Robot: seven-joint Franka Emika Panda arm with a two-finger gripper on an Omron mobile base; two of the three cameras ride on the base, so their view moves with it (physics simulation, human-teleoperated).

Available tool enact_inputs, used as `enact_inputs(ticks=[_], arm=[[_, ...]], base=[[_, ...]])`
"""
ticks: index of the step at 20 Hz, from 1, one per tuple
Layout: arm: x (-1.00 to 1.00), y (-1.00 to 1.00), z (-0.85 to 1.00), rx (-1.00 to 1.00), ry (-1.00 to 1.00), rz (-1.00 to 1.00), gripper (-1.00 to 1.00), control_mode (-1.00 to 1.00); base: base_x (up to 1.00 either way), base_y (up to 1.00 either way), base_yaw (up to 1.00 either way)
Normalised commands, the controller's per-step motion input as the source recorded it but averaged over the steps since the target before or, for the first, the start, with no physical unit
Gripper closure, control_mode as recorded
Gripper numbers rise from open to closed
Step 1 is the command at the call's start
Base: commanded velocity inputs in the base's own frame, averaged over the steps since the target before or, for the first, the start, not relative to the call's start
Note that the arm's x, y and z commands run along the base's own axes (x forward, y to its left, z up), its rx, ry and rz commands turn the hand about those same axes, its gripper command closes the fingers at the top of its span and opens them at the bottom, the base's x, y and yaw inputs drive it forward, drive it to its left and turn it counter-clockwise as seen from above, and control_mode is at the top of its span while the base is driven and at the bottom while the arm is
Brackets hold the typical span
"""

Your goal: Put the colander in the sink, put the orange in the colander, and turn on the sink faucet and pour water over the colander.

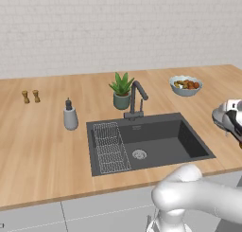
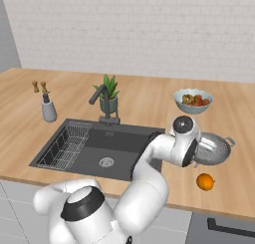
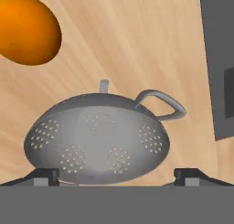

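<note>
Grey colander (image 3: 97,138) between wide-spread hand (image 3: 117,176) tips; orange (image 3: 27,29) near.

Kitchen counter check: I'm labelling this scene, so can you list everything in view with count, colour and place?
colander: one, grey metal, on the counter right of the sink
orange: one, bright orange, on the counter near the colander
sink: one, dark grey, set in the counter
sink faucet: one, dark grey, behind the sink
wire grid: one, pale, in the sink's left part
potted plant: one, green, beside the faucet
fruit bowl: one, pale, mixed fruit, behind the colander
soap bottle: one, grey, black pump, left of the sink
shakers: two, brown, far left
counter: one, light wood
pincer: one, dark tips, open at the colander
</note>
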Motion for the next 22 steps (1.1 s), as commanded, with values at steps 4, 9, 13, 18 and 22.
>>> enact_inputs(ticks=[4,9,13,18,22], arm=[[0.13,-0.52,-0.33,0.00,0.22,-0.19,-1.00,-1.00],[0.01,-0.64,-0.28,0.02,0.19,-0.16,-1.00,-1.00],[0.01,-0.54,-0.12,0.11,0.09,-0.11,-1.00,-1.00],[0.00,-0.53,-0.23,0.13,0.04,-0.06,-1.00,-1.00],[0.00,-0.37,-0.28,0.11,0.01,-0.02,-1.00,-1.00]], base=[[0.00,0.00,0.00],[0.00,0.00,0.00],[0.00,0.00,0.00],[0.00,0.00,0.00],[0.00,0.00,0.00]])
